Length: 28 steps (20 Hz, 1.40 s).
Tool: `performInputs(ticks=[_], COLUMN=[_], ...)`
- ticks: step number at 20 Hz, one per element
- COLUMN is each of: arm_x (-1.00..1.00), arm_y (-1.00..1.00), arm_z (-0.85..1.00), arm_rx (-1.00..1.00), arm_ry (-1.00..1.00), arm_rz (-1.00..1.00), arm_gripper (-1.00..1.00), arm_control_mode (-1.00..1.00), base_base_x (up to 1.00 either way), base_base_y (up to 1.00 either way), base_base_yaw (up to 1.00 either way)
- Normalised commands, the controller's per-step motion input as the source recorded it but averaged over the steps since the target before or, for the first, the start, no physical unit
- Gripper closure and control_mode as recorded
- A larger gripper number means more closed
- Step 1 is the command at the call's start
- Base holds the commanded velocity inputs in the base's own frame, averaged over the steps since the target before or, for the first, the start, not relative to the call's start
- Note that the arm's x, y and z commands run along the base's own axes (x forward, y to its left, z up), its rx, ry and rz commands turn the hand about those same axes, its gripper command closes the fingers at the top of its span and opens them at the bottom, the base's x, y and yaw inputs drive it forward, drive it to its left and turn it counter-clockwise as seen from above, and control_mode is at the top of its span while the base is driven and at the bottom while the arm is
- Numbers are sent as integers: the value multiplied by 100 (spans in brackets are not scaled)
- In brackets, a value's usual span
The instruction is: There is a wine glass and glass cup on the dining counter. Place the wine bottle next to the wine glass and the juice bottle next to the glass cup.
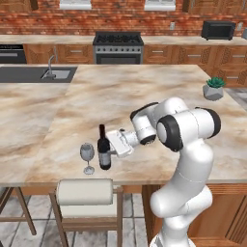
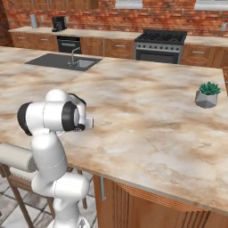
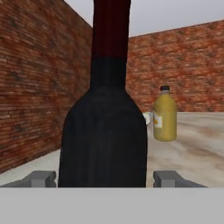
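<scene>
I'm reading the slim dark wine bottle (image 1: 103, 149) with its dark red top as standing upright on the beige-brown veined marble surface (image 1: 144, 91), near the front edge, just beside the small clear stemmed wine glass (image 1: 87, 157) on its right.

Fingers: the two-finger gripper (image 1: 112, 150) sits at the bottle's body, approx. label height. In the hand view the bottle stands between the two grey fingertips (image 3: 41, 178), w/ a sliver of gap visible on each side. I judge the fingers spread around the bottle, not clamped, but contact at the pads is hidden, so I can't tell for certain.

Second item: squat yellow-orange juice bottle (image 3: 165, 114) w/ dark cap, upright, well apart beyond the wine bottle in the hand view. A pale object just beside it, partly hidden; can't ID it.

Handling notes (judgement):
- Wine bottle: rigid, smooth, likely slippery, prob. heavy. Tall and narrow, so tip risk if nudged high on the neck. Hold at the cylindrical body, pads square to the sides.
- Wine glass: light, fragile, top-heavy on a thin stem. It's close to the bottle; any sideways sweep could topple it.
- Juice bottle: wider, shorter, more stable. Take it at the mid-body, below the shoulder.

Status est.: wine bottle looks placed as req'd; juice bottle not yet handled. Also in frame: small potted plant (image 1: 213, 89), padded stool (image 1: 85, 192).
</scene>
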Motion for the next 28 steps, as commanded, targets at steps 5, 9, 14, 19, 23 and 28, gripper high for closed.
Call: performInputs(ticks=[5, 9, 14, 19, 23, 28], arm_x=[0, -1, 0, 0, 1, 5], arm_y=[5, 0, 0, -1, -11, -19], arm_z=[-22, -25, -29, -32, -35, -40], arm_rx=[-1, 0, 0, 0, 1, 0], arm_ry=[-21, -16, -15, -8, -1, 0], arm_rz=[0, 0, 0, 0, 0, 0], arm_gripper=[100, 100, 100, 100, 100, 100], arm_control_mode=[-100, -100, -100, -100, -100, -100], base_base_x=[0, 0, 0, 0, 0, 0], base_base_y=[0, 0, 0, 0, 0, 0], base_base_yaw=[0, 0, 0, 0, 0, 0])
